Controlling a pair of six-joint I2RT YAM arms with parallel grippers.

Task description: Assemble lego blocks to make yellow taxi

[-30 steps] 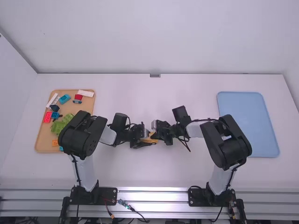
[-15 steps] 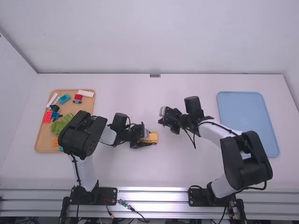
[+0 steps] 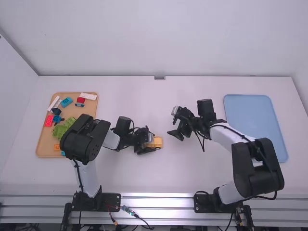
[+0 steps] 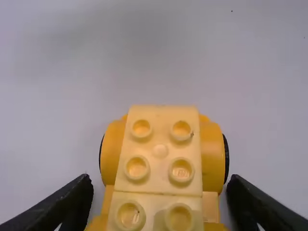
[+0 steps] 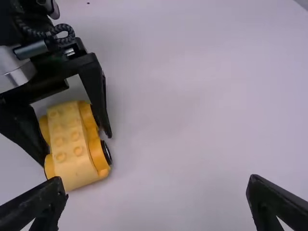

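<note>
In the high view, my left gripper (image 3: 152,142) is low at the table's middle, around the yellow block car (image 3: 158,141). Seen by the left wrist camera, the left gripper (image 4: 160,195) is open, with narrow gaps between its fingers and the car's sides. That car (image 4: 159,159) has a pale yellow studded top and dark wheels. My right gripper (image 3: 174,122) is to the right of the car, apart from it. The right wrist view shows this right gripper (image 5: 158,190) wide open and holding nothing, with the upright yellow car (image 5: 70,144) between the left gripper's fingers.
An orange tray (image 3: 44,144) at the left holds green, red, blue, white and orange blocks, partly under the left arm. A blue tray (image 3: 255,127) lies at the right, close to the right arm.
The right gripper has left the car, moving right and slightly up the picture, and its fingers have opened. The left arm has stayed put; its fingers have shifted slightly. The car looks unmoved.
</note>
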